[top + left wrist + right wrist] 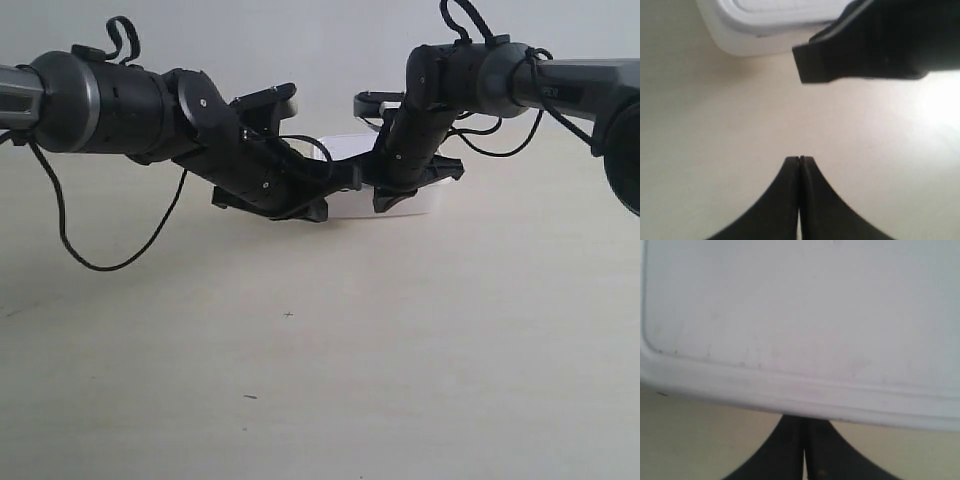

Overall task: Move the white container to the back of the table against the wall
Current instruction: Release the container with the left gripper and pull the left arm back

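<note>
My right end effector point(804, 426): closed, empty, tips at the box point(800, 315) rim. My left end effector point(799, 160): closed, empty, over bare surface point(715, 150) beside a box corner. Box lies far back, near the wall point(330, 40). I should push low, centred, slowly, so it doesn't swivel.

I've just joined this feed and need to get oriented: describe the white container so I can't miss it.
Start at the pale cream table and look to its far side, toward the grey-white wall. The white container sits there, partly hidden behind the black arms. It is the only white box: shallow, with rounded corners and a rimmed lid.
</note>
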Controlling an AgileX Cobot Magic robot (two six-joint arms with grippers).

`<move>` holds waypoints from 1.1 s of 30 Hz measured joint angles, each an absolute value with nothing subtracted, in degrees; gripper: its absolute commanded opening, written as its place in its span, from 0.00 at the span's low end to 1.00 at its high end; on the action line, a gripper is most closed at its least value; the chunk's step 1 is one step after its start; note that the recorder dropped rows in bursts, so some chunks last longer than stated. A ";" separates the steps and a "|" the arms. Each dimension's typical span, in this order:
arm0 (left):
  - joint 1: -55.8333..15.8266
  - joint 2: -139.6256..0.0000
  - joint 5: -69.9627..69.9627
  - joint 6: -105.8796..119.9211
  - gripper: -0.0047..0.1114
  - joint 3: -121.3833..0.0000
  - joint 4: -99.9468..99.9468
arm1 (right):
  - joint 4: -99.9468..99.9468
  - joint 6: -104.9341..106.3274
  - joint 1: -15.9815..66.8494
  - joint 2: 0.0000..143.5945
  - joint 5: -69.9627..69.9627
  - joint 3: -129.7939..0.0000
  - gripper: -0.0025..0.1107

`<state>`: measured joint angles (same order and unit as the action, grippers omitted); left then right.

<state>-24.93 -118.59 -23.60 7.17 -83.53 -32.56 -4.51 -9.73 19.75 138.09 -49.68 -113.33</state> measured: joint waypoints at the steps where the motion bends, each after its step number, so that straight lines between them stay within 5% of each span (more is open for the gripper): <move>1: -24.93 -117.71 -23.45 7.07 0.04 -82.09 -32.56 | -4.51 -9.73 19.75 138.67 -49.78 -114.26 0.02; 33: -24.93 -88.46 -18.15 5.95 0.04 -49.76 -32.36 | -4.51 -9.62 17.64 146.75 -46.34 -127.34 0.02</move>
